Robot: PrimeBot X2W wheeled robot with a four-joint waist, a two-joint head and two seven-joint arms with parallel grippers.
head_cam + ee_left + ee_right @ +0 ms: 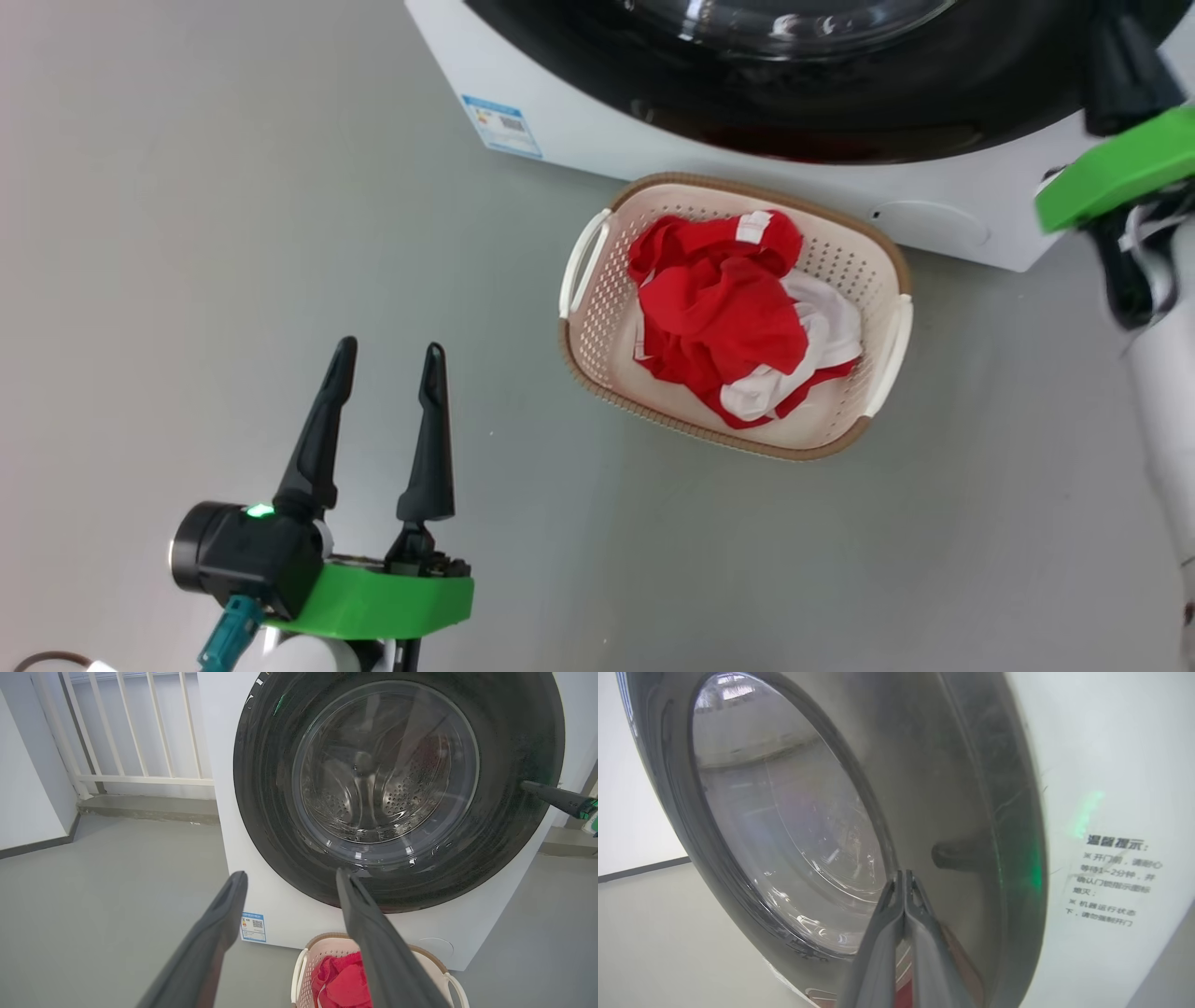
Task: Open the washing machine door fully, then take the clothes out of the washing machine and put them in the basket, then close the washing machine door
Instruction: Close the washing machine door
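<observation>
Clenched empty, right end effector (903,873) sits nearer — at the right side of the washing machine door (962,788) rim; left end effector (389,347) released.

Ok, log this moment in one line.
step: close washing machine door, looks shut | clothes: in basket | right gripper: shut, tips at door rim | left gripper: open, empty

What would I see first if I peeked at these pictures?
The bright red and white clothes jump out first, heaped in the cream basket on the floor in front of the washing machine. Next comes the big round door with its shiny black rim, looking shut, with the closed right pincer pointing at it. The left pincer hangs open at lower left.
</observation>
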